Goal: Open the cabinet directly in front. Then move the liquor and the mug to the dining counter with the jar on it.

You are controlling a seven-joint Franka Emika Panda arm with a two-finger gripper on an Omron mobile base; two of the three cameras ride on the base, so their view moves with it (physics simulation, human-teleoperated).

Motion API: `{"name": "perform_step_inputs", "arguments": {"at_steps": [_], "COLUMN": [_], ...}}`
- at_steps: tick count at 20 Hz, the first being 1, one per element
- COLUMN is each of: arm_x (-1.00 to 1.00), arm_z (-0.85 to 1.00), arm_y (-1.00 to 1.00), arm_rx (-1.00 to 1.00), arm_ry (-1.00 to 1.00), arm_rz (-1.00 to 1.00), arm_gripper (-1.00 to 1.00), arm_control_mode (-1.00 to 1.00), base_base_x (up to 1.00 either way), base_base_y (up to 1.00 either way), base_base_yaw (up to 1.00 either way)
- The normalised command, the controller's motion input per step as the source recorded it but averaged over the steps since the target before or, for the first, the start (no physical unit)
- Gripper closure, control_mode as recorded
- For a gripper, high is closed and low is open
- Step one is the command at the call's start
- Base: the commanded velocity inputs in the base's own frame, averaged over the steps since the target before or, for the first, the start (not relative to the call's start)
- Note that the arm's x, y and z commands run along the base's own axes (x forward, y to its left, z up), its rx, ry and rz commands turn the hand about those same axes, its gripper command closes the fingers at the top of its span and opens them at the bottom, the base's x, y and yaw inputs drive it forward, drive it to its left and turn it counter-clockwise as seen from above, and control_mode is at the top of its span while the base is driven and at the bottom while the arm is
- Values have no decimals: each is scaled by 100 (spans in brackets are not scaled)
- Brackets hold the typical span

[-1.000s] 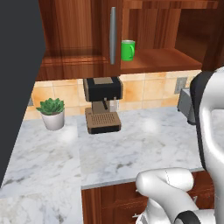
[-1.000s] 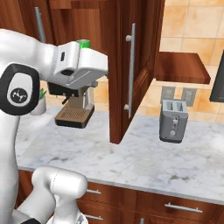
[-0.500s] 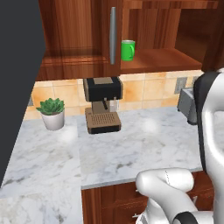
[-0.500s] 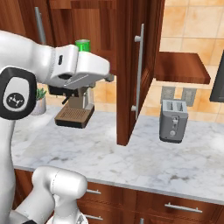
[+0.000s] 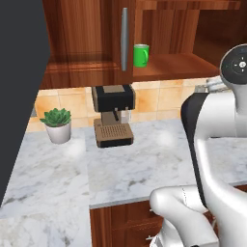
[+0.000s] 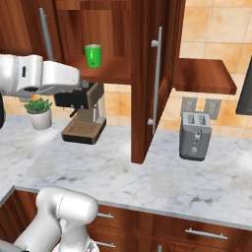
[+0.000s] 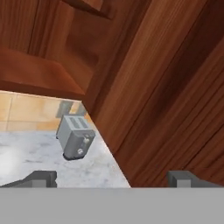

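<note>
Gripper (image 7: 111,179): your jaws are standing wide apart and holding nothing; the two dark fingertips (image 7: 40,178) are showing at the bottom of the hand view, pointing at the inner face of the swung-out cabinet door (image 7: 175,87).

Cabinet (image 6: 113,34): its right-hand door (image 6: 147,78) is standing open, edge-on to the right base view, with the long grey bar handle (image 6: 156,81) facing right. The left-hand door (image 5: 87,34) is sitting closed, its grey handle (image 5: 124,38) running vertically.

Mug (image 6: 92,55): the bright green mug is standing upright on the cabinet's bottom shelf (image 5: 169,65), near the shelf's left end, just beside the closed door's edge.

Worktop (image 6: 147,172): you are looking at a marble surface carrying a coffee machine (image 5: 113,115) against the tiled back wall, below the mug. A potted plant (image 5: 58,124) is sitting towards the worktop's left end, apart from the machine. A grey toaster (image 6: 195,135) is standing by the back wall to the right of the open door.
</note>
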Motion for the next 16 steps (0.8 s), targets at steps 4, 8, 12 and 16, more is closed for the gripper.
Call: {"name": "perform_step_inputs", "arguments": {"at_steps": [4,8,12,16], "arm_x": [24,23,24,25], "arm_z": [0,0,0,6], "arm_y": [87,79,78,83], "arm_rx": [0,0,0,0], "arm_ry": [-21,-27,-25,-17], "arm_rz": [16,20,21,20], "arm_gripper": [-100,-100,-100,-100], "arm_control_mode": [-100,-100,-100,-100], "base_base_x": [0,0,0,0], "base_base_y": [0,0,0,0], "base_base_yaw": [0,0,0,0]}}
